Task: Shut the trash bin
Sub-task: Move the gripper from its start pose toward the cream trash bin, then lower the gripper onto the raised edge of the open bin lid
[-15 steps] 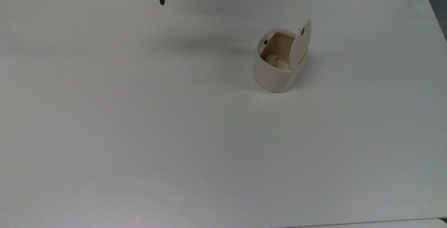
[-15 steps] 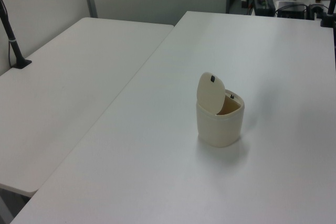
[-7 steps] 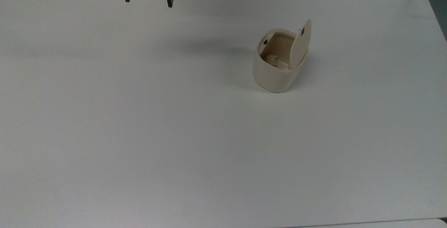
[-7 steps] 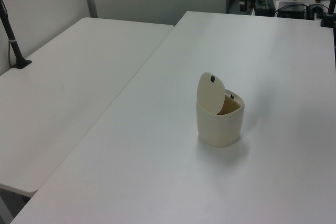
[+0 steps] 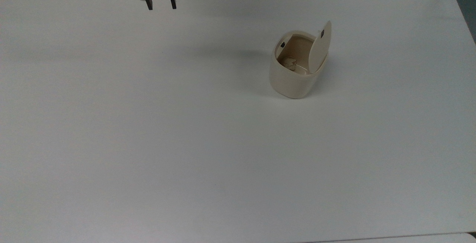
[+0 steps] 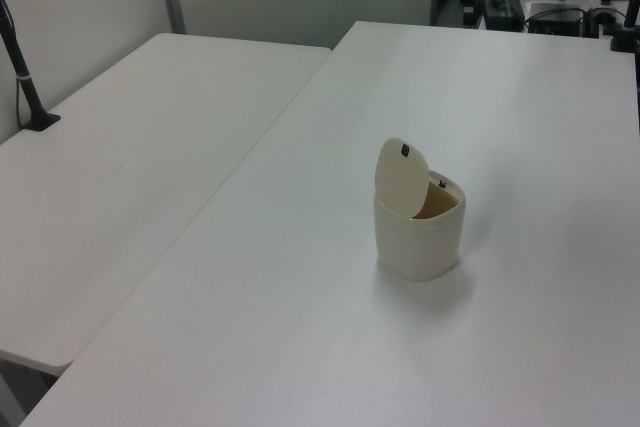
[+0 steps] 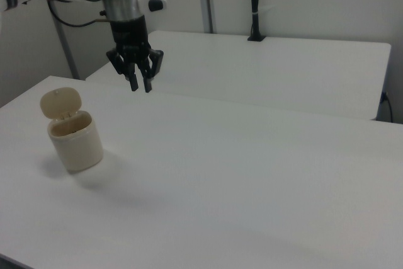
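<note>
While aloft, end effector part-open, empty.

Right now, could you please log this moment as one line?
gripper: open, empty, raised | trash bin: lid upright | contact: none

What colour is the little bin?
Cream-beige; the bin shows best in the top view.

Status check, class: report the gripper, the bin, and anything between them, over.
Gripper open, empty, above the table, far from the trash bin. Lid upright, bin open, a crumpled scrap inside. Nothing between them.
</note>
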Available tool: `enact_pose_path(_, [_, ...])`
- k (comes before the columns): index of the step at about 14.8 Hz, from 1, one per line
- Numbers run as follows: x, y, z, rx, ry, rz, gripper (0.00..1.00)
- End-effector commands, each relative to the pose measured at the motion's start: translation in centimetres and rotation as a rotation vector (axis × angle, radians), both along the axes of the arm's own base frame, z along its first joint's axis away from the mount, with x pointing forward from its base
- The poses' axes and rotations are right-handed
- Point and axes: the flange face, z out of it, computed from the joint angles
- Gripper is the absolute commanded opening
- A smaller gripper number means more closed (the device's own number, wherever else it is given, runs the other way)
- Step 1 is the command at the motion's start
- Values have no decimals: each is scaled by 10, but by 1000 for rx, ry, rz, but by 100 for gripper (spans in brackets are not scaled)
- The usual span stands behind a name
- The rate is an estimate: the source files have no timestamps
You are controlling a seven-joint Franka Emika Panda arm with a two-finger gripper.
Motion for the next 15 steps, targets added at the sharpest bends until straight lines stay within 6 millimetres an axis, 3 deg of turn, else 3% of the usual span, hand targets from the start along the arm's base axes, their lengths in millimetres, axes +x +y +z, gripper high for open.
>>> enact_pose_path(1, [-3,44,0,18,14,312,0])
enact_pose_path(6, [-7,118,3,42,-6,543,0])
enact_pose_path(10, [-15,176,17,62,-47,722,0])
enact_pose_path(15, [-19,256,21,56,-180,809,0])
